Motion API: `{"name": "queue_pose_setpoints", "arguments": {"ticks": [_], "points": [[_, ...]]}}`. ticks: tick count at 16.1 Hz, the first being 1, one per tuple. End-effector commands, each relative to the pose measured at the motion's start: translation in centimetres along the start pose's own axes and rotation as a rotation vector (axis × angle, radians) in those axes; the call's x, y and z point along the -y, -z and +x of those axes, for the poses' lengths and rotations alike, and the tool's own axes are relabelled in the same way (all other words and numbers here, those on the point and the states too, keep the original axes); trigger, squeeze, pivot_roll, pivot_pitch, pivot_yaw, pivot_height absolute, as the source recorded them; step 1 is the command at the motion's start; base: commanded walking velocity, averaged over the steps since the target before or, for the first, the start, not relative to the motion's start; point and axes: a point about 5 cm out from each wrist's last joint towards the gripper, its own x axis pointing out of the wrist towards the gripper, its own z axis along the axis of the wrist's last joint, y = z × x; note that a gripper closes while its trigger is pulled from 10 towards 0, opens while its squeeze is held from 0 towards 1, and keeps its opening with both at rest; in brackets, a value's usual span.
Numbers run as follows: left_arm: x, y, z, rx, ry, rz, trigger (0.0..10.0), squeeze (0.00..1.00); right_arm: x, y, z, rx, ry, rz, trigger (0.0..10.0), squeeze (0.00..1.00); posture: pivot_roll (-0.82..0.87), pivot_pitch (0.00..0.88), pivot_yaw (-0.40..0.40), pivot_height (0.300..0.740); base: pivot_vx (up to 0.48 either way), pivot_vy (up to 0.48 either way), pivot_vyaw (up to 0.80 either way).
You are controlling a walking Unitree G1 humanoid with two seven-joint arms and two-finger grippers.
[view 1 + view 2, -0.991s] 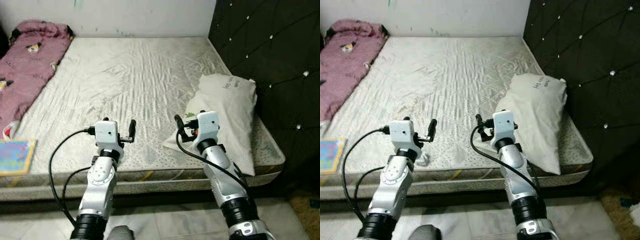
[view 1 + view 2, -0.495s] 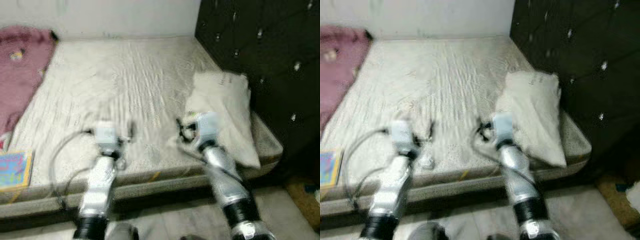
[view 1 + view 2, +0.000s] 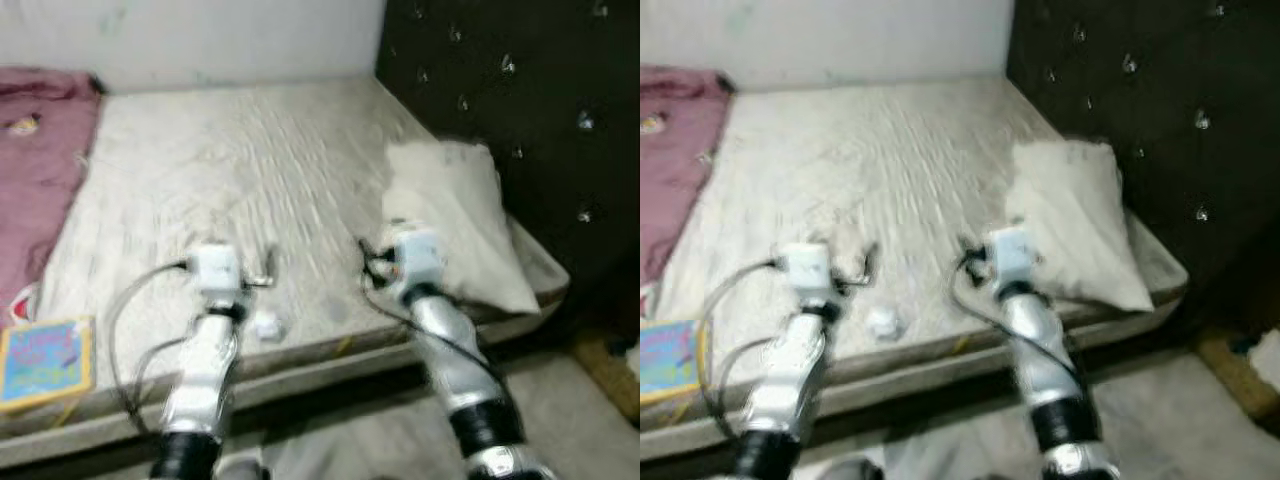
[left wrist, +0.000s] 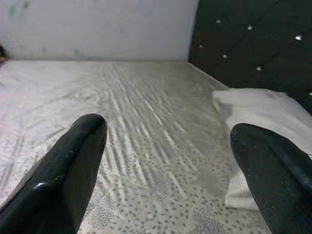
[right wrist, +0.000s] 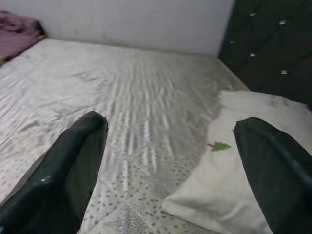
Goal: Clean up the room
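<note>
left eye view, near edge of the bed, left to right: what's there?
Colourful book → left gripper, with a small white crumpled object just below it → right gripper → white pillow → dark tufted headboard.

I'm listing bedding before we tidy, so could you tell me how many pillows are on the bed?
1. A white pillow lies at the mattress's right side against the dark headboard. The pink blanket could hide another.
</note>
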Motion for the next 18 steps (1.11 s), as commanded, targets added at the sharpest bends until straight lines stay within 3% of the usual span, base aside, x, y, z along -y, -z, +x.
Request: {"name": "queue_pose_setpoints", "arguments": {"ticks": [1, 7, 11, 13, 18], "points": [[-0.89, -0.54, 0.14, 0.021, -0.024, 0.008, 10.0, 0.00, -0.79, -0.80, 0.41, 0.029, -0.025, 0.011, 10.0, 0.00, 0.09, 0.000, -0.047, 0.740, 0.000, 0.000, 0.00], [-0.92, -0.54, 0.21, 0.018, -0.022, 0.006, 10.0, 0.00, -0.74, -0.79, 0.40, 0.029, -0.024, 0.005, 10.0, 0.00, 0.09, 0.000, -0.043, 0.740, 0.000, 0.000, 0.00], [-0.90, -0.53, 0.28, 0.016, -0.016, 0.001, 10.0, 0.00, -0.78, -0.79, 0.40, 0.031, -0.028, 0.001, 10.0, 0.00, 0.09, 0.000, -0.044, 0.740, 0.000, 0.000, 0.72], [-1.03, -0.45, 0.30, 0.009, -0.028, -0.008, 10.0, 0.00, -0.74, -0.76, 0.44, 0.027, -0.025, 0.003, 10.0, 0.00, 0.09, 0.000, -0.045, 0.740, 0.000, 0.000, 0.00], [-1.05, -0.35, 0.37, -0.001, -0.032, -0.013, 10.0, 0.00, -0.67, -0.70, 0.48, 0.022, -0.021, 0.004, 10.0, 0.00, 0.08, 0.000, -0.044, 0.740, 0.000, 0.447, 0.00]]}}
